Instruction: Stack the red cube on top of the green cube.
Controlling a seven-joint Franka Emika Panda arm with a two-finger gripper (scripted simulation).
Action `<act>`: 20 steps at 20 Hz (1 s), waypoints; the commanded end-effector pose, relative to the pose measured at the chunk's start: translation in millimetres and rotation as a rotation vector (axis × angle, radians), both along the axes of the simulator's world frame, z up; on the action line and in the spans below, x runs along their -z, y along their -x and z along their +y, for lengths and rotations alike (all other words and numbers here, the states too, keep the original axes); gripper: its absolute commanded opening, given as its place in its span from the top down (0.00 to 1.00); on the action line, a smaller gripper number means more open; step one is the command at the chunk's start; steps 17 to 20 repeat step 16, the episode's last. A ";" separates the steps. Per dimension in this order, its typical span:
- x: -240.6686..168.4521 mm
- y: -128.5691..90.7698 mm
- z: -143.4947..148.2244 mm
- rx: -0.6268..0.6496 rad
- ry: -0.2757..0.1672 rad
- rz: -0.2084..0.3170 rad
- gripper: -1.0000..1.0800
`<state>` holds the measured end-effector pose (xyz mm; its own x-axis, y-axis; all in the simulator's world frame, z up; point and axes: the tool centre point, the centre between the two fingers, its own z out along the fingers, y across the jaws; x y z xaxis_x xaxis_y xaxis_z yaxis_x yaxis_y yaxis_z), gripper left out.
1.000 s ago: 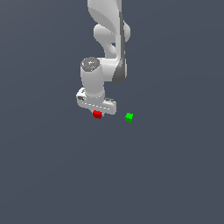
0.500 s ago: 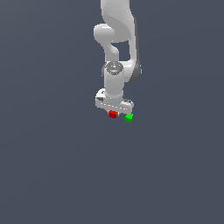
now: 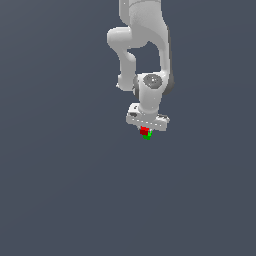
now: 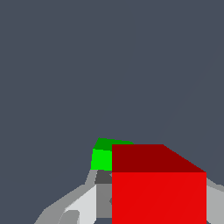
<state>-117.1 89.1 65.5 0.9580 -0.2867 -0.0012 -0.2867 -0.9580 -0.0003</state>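
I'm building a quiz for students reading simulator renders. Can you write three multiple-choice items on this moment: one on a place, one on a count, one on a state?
1. Where is the red cube relative to the green cube in the exterior view?
A. Right above it
B. Far to the exterior view's left of it
C. Beneath it

2. How many cubes are visible?
A. One
B. Two
C. Four

3. What is the gripper doing?
A. Open, away from both cubes
B. Shut on the green cube
C. Shut on the red cube

Answers: 1 A, the red sits just over the green under the gripper. 2 B, one red and one green show in both views. 3 C, the wrist view shows the red cube between the fingers, with the green cube beyond.
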 end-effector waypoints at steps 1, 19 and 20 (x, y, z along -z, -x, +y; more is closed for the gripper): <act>3.0 1.4 10.7 0.002 0.000 -0.001 1.00; 5.3 2.5 18.6 0.002 0.000 -0.001 0.04; 5.3 2.5 18.6 0.002 0.000 -0.001 0.04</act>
